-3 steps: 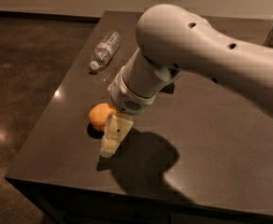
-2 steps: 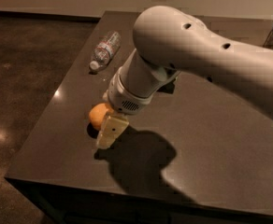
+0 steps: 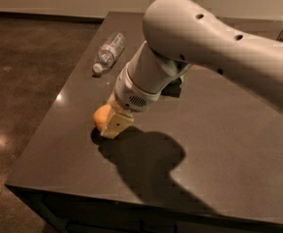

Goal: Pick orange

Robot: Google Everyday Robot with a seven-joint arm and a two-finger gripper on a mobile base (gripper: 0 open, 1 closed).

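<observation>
The gripper (image 3: 113, 128) is lowered to the table (image 3: 228, 144) near its left edge, with its cream tip set against the right side of the orange (image 3: 101, 116). The orange is seen resting on the table, partly hidden behind the gripper. Whether the gripper is open or clamped on the orange cannot be told, as the near side of the tool covers the contact. The white arm (image 3: 214, 38) is stretched in from the right. A clear bottle (image 3: 109, 52) is laid on its side farther back, well apart from the orange.
</observation>
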